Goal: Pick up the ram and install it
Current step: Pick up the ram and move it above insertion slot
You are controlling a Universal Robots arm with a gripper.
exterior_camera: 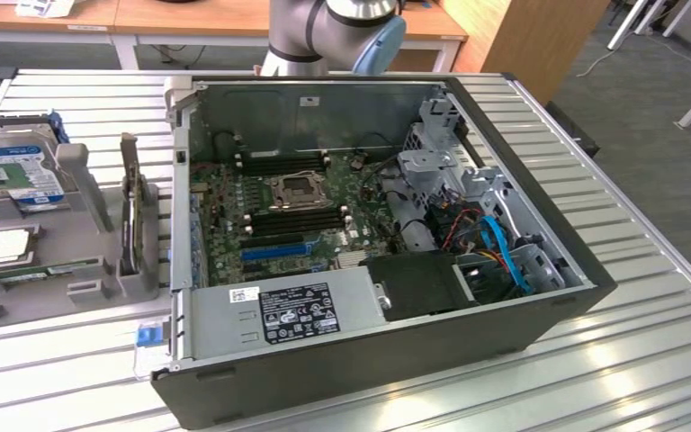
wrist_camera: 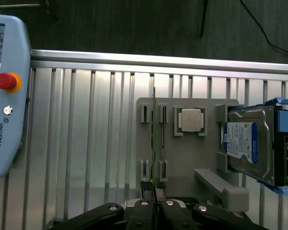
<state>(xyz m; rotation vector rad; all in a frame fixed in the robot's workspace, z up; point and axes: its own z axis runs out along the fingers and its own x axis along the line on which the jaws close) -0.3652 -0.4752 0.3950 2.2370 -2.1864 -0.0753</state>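
hand (wrist_camera: 154,205) gripping ram (wrist_camera: 154,143), processor (wrist_camera: 190,120) beside

Claw (wrist_camera: 154,195) pinched shut on the thin ram stick (wrist_camera: 154,136), stick standing edge-on in the grey holder (wrist_camera: 182,160), processor chip (wrist_camera: 191,120) just beside, hard drive (wrist_camera: 247,143) further along, control pendant (wrist_camera: 5,96) at the slatted bench's (wrist_camera: 86,139) edge

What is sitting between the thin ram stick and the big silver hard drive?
The square silver processor chip sits there in the grey holder, seen in the wrist view.
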